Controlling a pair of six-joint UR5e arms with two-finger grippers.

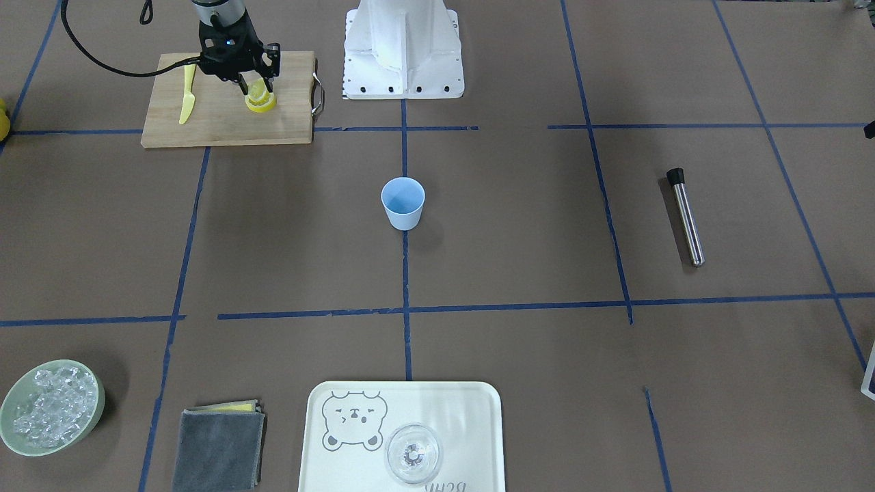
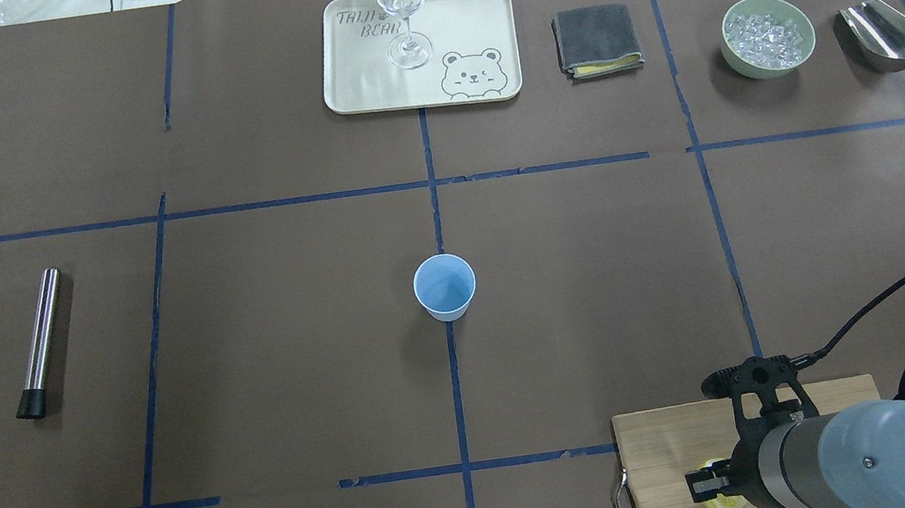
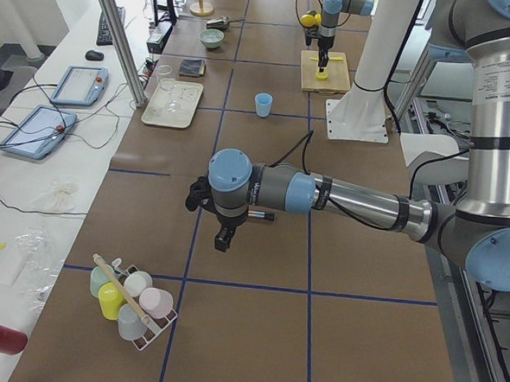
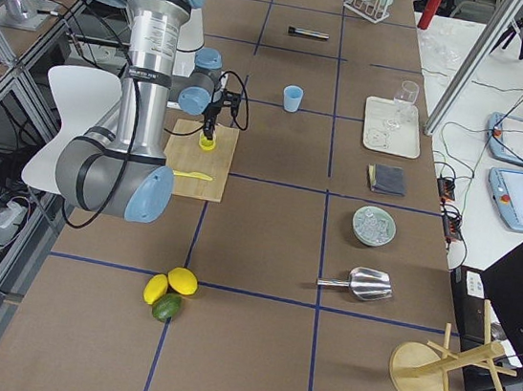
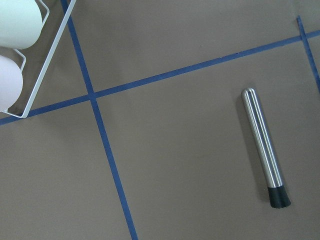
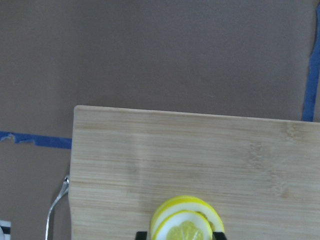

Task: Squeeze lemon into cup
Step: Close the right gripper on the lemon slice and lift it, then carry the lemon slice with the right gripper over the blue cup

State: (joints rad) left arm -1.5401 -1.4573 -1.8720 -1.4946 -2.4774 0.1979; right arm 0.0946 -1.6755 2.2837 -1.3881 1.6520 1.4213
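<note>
My right gripper [image 1: 256, 88] hangs over the wooden cutting board [image 1: 219, 119] and is shut on a lemon slice [image 1: 257, 89], held just above a second slice [image 1: 262, 104] that lies on the board. The right wrist view shows the held lemon [image 6: 186, 231] between the two fingertips, with the other slice's rind behind it. The light-blue cup [image 1: 402, 202] stands upright and empty at the table's middle, well away from the board. My left gripper [image 3: 223, 237] hovers over the far end of the table near a steel rod; I cannot tell whether it is open or shut.
A flat yellow knife [image 1: 186, 96] lies on the board's other side. A steel rod with a black tip [image 1: 685, 217] lies on the paper. Along the far edge are a bear tray [image 1: 465, 417] with a clear glass [image 1: 413, 453], a grey cloth [image 1: 219, 447] and a green bowl [image 1: 100, 396] of ice.
</note>
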